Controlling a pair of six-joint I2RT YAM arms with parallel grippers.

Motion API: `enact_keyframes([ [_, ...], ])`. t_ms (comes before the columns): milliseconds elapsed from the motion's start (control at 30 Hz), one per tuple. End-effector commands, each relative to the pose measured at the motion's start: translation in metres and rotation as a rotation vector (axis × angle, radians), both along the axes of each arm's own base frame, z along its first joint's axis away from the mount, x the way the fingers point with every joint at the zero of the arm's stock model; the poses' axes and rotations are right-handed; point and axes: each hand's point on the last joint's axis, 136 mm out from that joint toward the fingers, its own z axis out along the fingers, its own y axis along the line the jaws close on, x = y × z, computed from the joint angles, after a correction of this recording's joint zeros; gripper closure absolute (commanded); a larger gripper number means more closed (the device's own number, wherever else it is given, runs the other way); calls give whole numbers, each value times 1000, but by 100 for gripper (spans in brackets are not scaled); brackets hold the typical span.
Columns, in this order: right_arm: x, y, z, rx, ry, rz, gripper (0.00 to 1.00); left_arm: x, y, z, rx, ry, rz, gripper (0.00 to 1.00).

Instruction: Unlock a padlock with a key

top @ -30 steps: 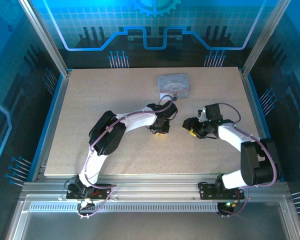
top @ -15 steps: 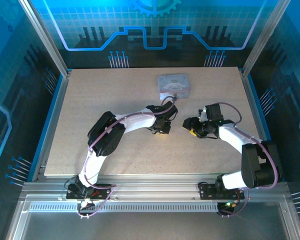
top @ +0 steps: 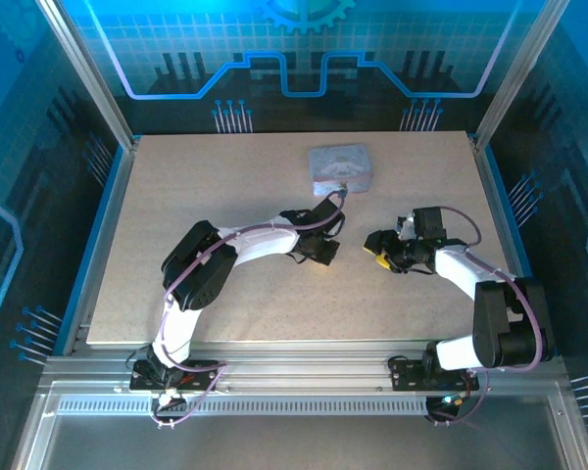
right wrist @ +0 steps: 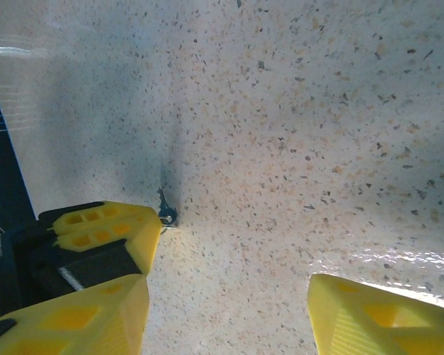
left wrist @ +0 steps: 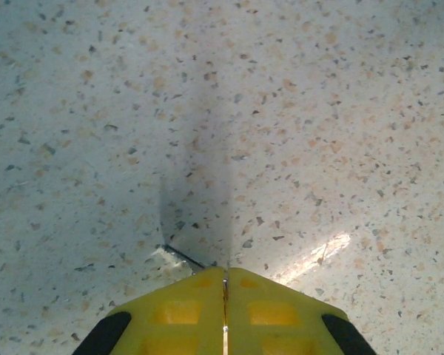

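The left end effector (top: 322,256) is sitting at about the middle of the bench (top: 176,196), a little toward the right edge, with its tips down at the speckled surface. In the left wrist view its yellow pads (left wrist: 181,310) are pressing together, clenched with no gap. The key (left wrist: 179,256) is standing on edge, one end running under the tip of the left-hand pad. I cannot tell whether it is actually being pinched. The right end effector (top: 379,252) is hanging just beside it, toward the right edge. Its jaws are standing released and wide apart, with only bare bench between them. The lavender tin (top: 340,168) is resting near the far edge, right of the middle, apart from both end effectors.
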Motion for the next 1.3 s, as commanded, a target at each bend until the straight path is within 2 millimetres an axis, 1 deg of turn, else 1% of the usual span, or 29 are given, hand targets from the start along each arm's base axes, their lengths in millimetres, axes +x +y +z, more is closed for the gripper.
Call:
enact_keyframes([
  [0, -2, 0, 3, 41, 3, -2, 41, -5, -10, 16, -58, -22, -67, 95],
  [233, -3, 0, -1, 44, 8, 3, 41, -6, -12, 25, -97, -27, -105, 100],
  [367, -3, 1, -6, 49, 20, 4, 41, -6, -8, 23, -104, -7, -103, 100],
  [500, -5, 1, -7, 45, 25, 11, 41, -7, -1, 19, -80, 11, -77, 100],
  [700, -5, -1, -8, 21, 30, 21, 41, -13, 7, 9, -60, 44, -39, 93],
  [800, -5, -1, -7, 12, 30, 26, 41, -17, 11, 2, -51, 58, -24, 83],
  [867, -4, -1, -6, 6, 31, 27, 41, -18, 13, 0, -44, 63, -17, 80],
  [1000, -4, 1, -5, -23, 30, 43, 42, -17, 17, 3, -37, 52, -5, 75],
  [1167, -4, 8, -3, -67, 28, 77, 42, -15, 26, 9, -48, 50, 34, 73],
  [1267, -3, 14, -2, -91, 27, 102, 42, -12, 32, 13, -72, 51, 72, 67],
])
